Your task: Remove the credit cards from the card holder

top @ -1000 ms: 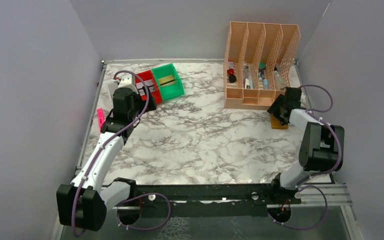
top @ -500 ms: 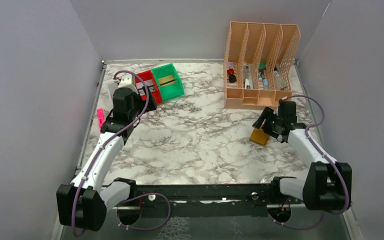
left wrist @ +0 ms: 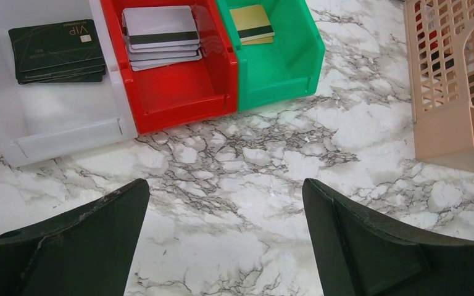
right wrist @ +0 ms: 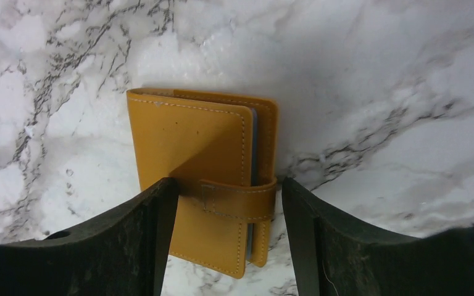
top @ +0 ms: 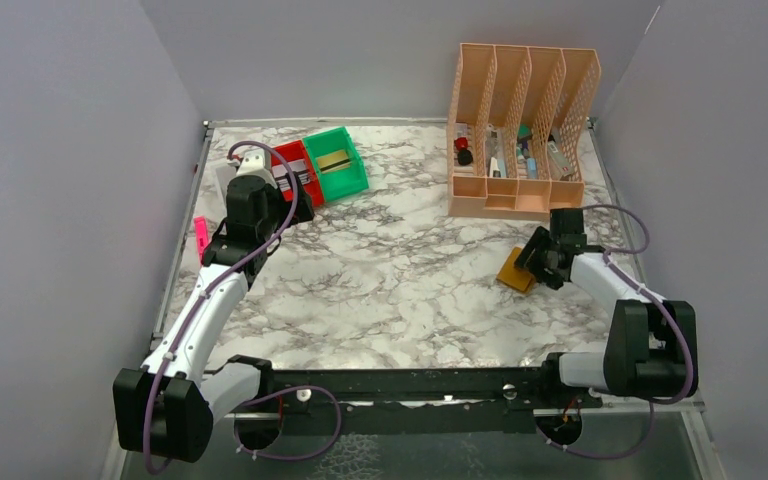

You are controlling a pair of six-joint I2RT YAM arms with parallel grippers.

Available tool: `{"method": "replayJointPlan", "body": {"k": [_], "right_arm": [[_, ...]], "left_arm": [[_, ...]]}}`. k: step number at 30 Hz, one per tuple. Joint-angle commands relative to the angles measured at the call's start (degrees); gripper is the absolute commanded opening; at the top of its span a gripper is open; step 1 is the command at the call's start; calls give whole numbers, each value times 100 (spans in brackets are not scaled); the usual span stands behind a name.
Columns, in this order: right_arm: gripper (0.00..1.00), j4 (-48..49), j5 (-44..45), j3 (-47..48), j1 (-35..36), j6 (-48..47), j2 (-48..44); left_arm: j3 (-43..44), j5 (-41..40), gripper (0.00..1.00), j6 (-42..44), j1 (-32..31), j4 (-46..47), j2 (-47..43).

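Observation:
The tan-brown card holder (top: 514, 272) lies shut on the marble, its strap fastened (right wrist: 191, 148). A thin pale blue edge shows along its right side. Any credit cards inside it are hidden. My right gripper (right wrist: 228, 191) straddles its near end, open: the left finger touches the holder's edge and a gap separates the right finger from it. In the top view this gripper (top: 532, 262) sits just right of the holder. My left gripper (left wrist: 225, 191) hangs open over bare marble in front of the bins, holding nothing.
A white bin (left wrist: 68, 132) holds dark cards, a red bin (left wrist: 179, 98) holds white striped cards, and a green bin (left wrist: 284, 74) holds yellow cards. A peach desk organizer (top: 520, 130) stands behind the holder. A pink item (top: 201, 235) lies at the left table edge.
My right arm carried the card holder from beside the organizer leftward and down onto the marble. Its jaws have widened a little. The left arm has not moved.

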Motion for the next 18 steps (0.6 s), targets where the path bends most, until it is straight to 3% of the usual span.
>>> {"method": "replayJointPlan", "body": {"k": [1,18], "right_arm": [[65,189,-427,-409,-15,178,6],[24,149,-1658,-41,0,-703,-1065]], "left_arm": [[-44,158,98,-58,29,127,-49],[-25,206,98,-97,29,116,77]]}}
